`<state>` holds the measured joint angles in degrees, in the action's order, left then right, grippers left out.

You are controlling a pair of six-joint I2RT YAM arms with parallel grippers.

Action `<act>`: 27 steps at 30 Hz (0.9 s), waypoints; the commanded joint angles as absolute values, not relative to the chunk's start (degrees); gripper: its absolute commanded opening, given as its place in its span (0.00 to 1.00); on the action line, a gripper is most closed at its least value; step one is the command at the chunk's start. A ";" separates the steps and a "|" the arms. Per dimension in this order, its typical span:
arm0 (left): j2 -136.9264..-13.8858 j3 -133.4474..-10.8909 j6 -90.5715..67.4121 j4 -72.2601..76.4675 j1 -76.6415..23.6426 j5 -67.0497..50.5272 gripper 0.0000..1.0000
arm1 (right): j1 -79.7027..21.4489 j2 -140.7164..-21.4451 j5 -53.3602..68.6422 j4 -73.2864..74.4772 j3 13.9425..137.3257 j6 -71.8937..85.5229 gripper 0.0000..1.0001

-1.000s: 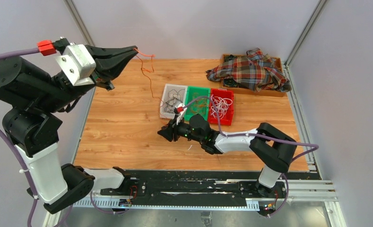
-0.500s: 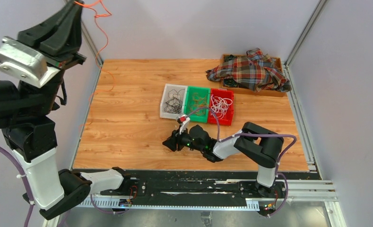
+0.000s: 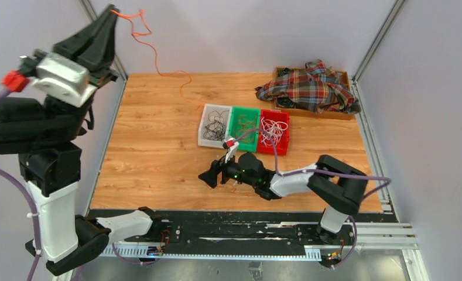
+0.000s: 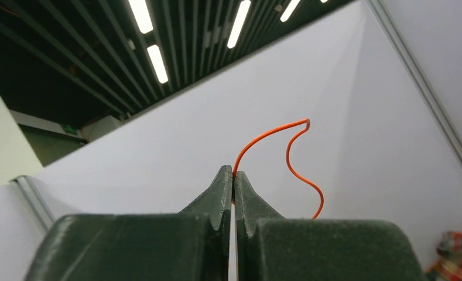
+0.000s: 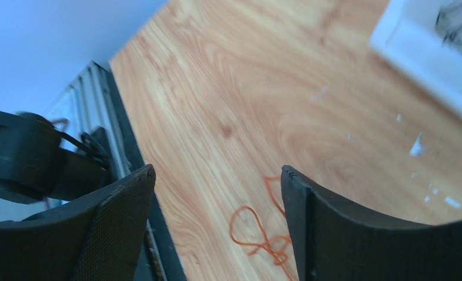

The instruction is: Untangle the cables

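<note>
My left gripper [image 3: 112, 9] is raised high at the far left and is shut on one end of an orange cable [image 3: 173, 72]. The cable hangs down and trails onto the back of the wooden table. In the left wrist view the jaws [image 4: 233, 175] pinch the orange cable [image 4: 275, 131], which loops up against the wall. My right gripper [image 3: 208, 175] is low over the table's near middle and open. In the right wrist view a small orange cable tangle [image 5: 257, 234] lies on the wood between its open fingers [image 5: 216, 172], untouched.
Three bins stand side by side mid-table: a white one [image 3: 206, 115] with black cables, a green one [image 3: 244, 110] and a red one [image 3: 274, 112] with white cables. The white bin's corner shows in the right wrist view [image 5: 427, 55]. A plaid cloth [image 3: 310, 86] fills a wooden tray at back right.
My left gripper has swung up from over the table's back left to high at the left, drawing the orange cable up. My right gripper has shifted a little nearer.
</note>
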<state>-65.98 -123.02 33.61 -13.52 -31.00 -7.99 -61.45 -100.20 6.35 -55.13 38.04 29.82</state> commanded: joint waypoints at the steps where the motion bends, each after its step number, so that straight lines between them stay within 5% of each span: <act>1: -64.82 -116.09 32.38 -18.13 -31.38 -10.47 0.00 | -61.72 -89.99 3.12 -50.11 39.25 26.15 0.80; 14: -67.31 -106.72 22.65 -25.92 -31.70 -18.32 0.00 | -61.10 -78.33 -8.91 -38.96 43.48 19.73 0.80; 27: -70.76 -105.99 14.91 -24.22 -32.90 -21.67 0.00 | -55.67 -76.09 -7.41 -38.67 41.29 21.01 0.77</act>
<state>-69.95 -106.37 18.50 -26.20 -32.25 -19.97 -57.93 -78.85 -6.13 -38.57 42.57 21.12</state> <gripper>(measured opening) 0.017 0.775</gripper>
